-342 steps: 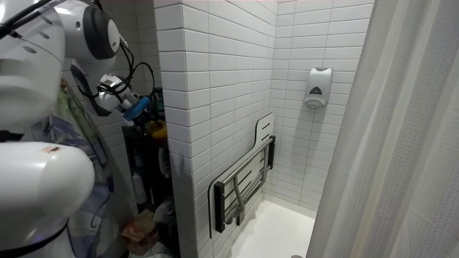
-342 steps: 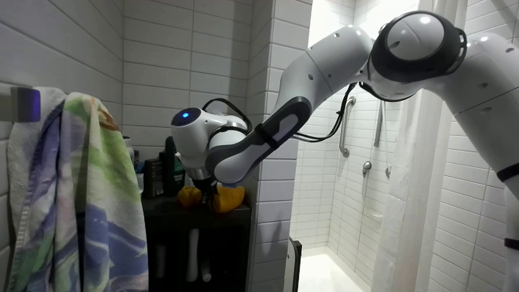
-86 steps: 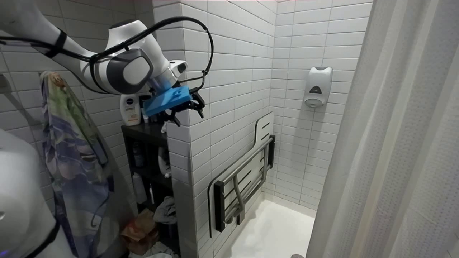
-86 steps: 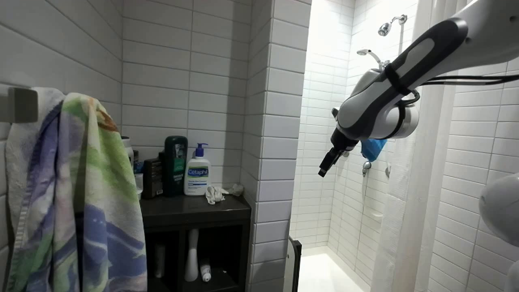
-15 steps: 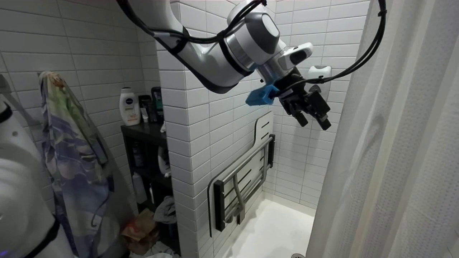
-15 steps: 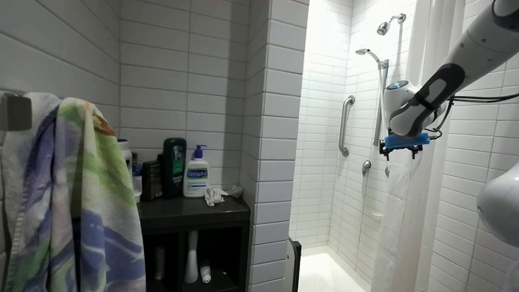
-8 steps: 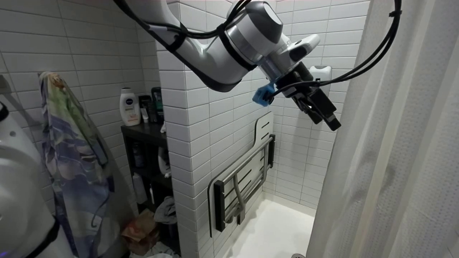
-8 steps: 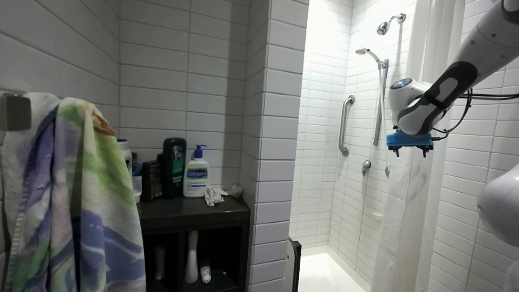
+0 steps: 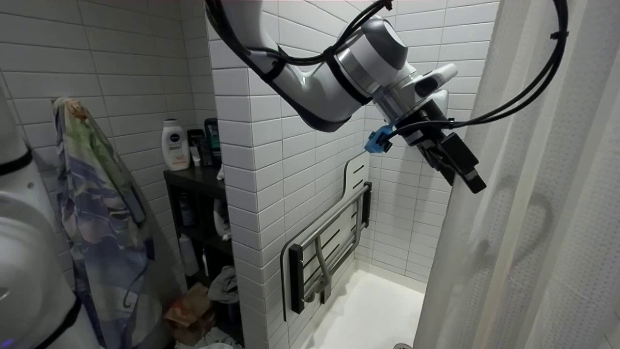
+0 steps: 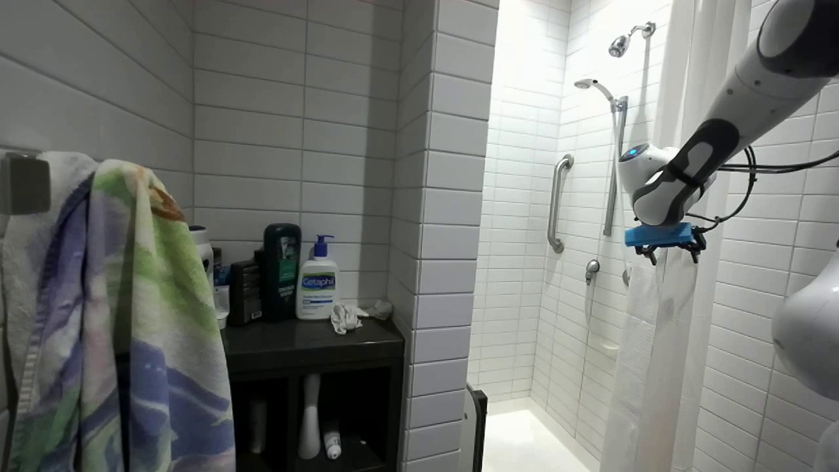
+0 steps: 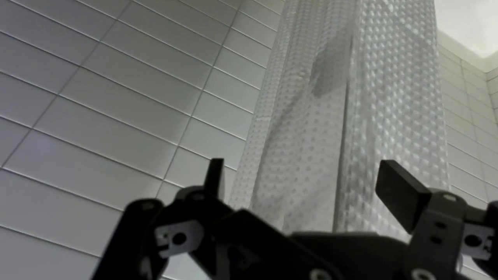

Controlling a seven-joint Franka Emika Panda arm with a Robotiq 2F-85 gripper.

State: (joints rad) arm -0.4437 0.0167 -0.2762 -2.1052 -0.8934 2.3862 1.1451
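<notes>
Shower curtain (image 9: 533,252) hangs at the right, not yet grasped; near to it, the pincer (image 11: 302,173) stands widely spread and empty.

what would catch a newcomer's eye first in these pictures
Probably the open black gripper, before the pale shower curtain in the wrist view, and the vivid blue block mounted by it. Next, the colourful towel hanging at the left of both exterior views. Then the folded seat against the tiled wall, in an exterior view.
</notes>
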